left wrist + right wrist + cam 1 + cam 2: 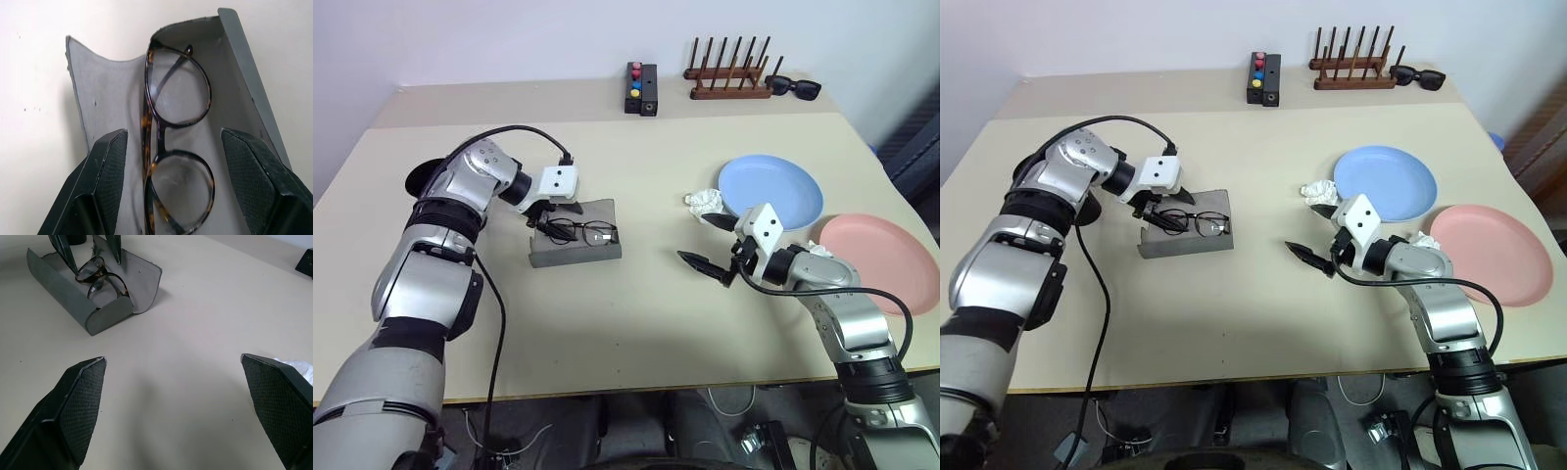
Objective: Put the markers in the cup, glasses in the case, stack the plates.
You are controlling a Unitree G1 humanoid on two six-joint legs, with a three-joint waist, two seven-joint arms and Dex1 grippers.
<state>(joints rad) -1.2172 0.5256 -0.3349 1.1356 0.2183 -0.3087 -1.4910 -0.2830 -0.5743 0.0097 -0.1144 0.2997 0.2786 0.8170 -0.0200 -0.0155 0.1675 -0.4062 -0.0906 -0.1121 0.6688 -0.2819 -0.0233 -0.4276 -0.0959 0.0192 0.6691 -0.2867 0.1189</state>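
Glasses lie in open case: light, fragile, grip bridge. Left gripper spread around them; right gripper wide, empty.

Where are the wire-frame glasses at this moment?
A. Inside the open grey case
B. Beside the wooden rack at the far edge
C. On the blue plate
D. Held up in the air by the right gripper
A. The glasses lie on the lining of the open case, with the left gripper open, one finger on each side of them.
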